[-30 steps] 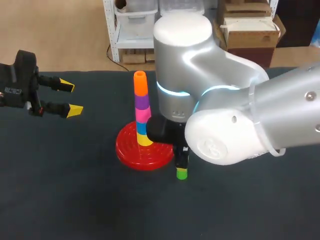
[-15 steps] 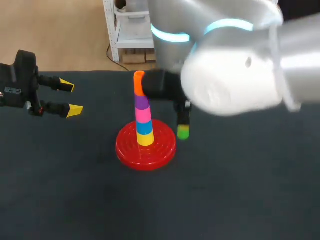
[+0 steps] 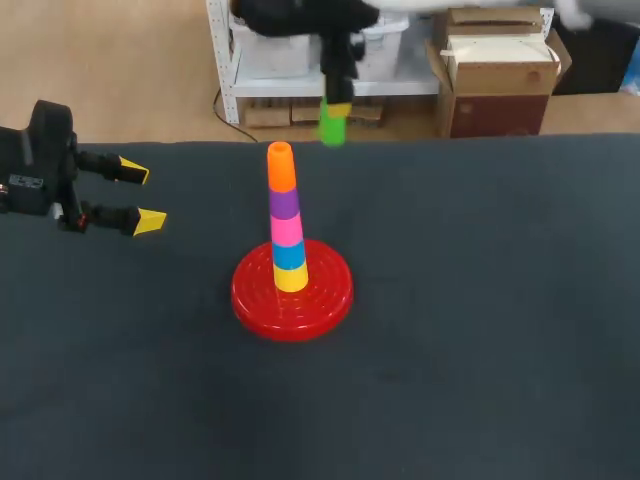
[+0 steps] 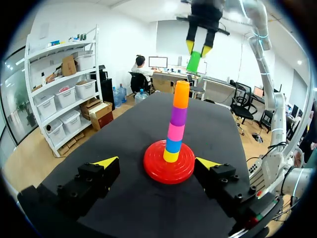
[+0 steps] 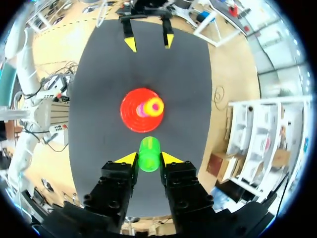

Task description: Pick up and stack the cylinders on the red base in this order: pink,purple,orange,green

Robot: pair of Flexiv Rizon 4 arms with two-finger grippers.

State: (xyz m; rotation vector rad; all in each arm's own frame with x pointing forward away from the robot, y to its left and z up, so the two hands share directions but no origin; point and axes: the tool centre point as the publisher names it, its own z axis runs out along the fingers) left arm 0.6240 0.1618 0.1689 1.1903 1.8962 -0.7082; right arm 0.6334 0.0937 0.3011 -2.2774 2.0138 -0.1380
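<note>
the right gripper hangs high over the far edge of the table, its two yellow-tipped fingers clamped from both sides on the green cylinder, which points straight down below the tips. that upright hold looks chosen so its open end can slide over what is already stacked. in the head view it sits at about 1 o'clock from the orange cylinder, above it and off its axis (the right wrist view agrees: the pile lies ahead of the fingers, not under them). on the red base, from the bottom up, stand a yellow cylinder, a blue cylinder, the pink cylinder, the purple cylinder and the orange one, so green is the last piece. the left gripper, at 9 o'clock from the base and well apart, has its fingers spread with nothing between them, likely placed there to leave the right arm room. the next move calls for centring green over the orange top before lowering.
</note>
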